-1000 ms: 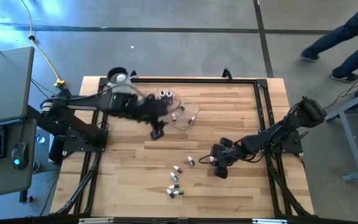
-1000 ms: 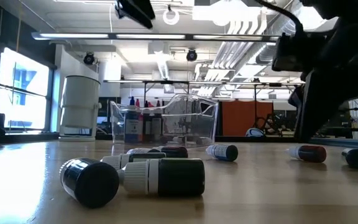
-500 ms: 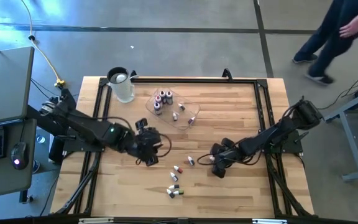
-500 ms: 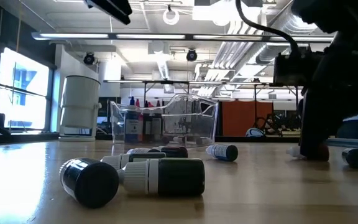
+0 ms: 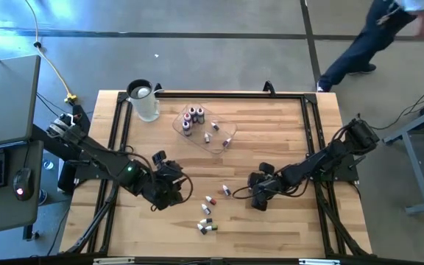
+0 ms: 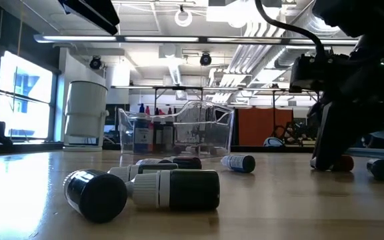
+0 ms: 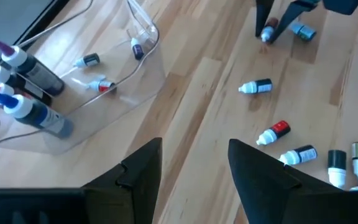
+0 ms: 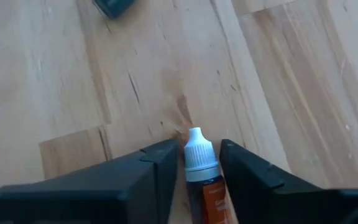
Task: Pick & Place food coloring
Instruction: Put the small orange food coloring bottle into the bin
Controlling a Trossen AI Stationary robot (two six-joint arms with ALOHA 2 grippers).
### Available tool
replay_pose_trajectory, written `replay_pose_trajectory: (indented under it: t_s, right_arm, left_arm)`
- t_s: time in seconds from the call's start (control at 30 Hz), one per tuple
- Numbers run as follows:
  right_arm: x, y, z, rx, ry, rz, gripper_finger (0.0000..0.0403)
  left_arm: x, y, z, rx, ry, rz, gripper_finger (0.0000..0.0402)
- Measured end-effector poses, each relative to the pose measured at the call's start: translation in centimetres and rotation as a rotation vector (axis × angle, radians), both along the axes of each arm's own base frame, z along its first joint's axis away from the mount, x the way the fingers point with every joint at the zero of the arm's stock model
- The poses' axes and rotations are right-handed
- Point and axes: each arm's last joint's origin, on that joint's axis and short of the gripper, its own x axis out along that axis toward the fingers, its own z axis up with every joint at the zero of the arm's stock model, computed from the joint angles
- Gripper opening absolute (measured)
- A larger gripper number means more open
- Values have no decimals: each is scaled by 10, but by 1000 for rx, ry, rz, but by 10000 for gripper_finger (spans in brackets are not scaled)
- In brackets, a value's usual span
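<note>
Your right gripper [image 8: 193, 163] is down at the table, right of centre, with a food coloring bottle [image 8: 201, 177] between its fingers [image 8: 157, 163]; the white cap points forward and both pads look pressed against the bottle, so read it as clamped on it. In the low view the same gripper [image 6: 331, 161] stands over that bottle [image 6: 343, 163] at the table surface.

Your left gripper [image 5: 169, 185] hovers over the near-left part of the table, its fingers [image 7: 138, 177] well apart and holding nothing.

Loose bottles [image 5: 210, 199] lie on their sides between the two grippers, and a small cluster [image 5: 206, 225] sits nearer the front edge. One more bottle [image 5: 226, 191] lies just left of your right gripper.

The clear tray [image 5: 230, 133] sits far of centre, with several bottles standing upright [image 5: 191, 115] at its left end and a few lying flat [image 5: 214, 128]. A clear jug [image 5: 146, 105] stands at the far-left corner.

A person [image 5: 374, 33] is on the floor beyond the table's far right corner.
</note>
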Motion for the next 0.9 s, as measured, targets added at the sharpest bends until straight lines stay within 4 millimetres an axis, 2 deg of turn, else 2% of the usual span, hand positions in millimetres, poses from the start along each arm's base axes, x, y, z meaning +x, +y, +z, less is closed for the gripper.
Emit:
replay_pose_trajectory:
  t_s: [0.2, 0.33, 0.43, 0.57, 0.67, 0.73, 0.83, 0.9]
  right_arm:
    - [3, 0, 1, -29, -41, 2, 67]
    - [21, 0, 12, -65, -151, 37, 61]
    - [49, -1, 39, -162, -340, 30, 67]
    - [83, -8, 89, -449, -465, 95, 69]
    - [106, -34, 126, -600, -507, 52, 69]
    - [117, -61, 142, -588, -537, 14, 70]
    - [130, -105, 142, -479, -549, 51, 70]
    - [137, -130, 130, -434, -514, 60, 71]
  left_arm:
    - [0, 0, -1, -4, -10, 15, 182]
    - [1, 1, -1, 18, -24, 31, 182]
    - [1, 2, 0, 34, -35, 41, 182]
    - [1, 2, 0, 40, -44, 47, 182]
    - [2, 2, 1, 35, -52, 47, 182]
    - [2, 1, 1, 40, -52, 36, 182]
    - [5, -1, -3, 41, -33, 20, 182]
    - [6, -2, -6, 44, -15, 14, 182]
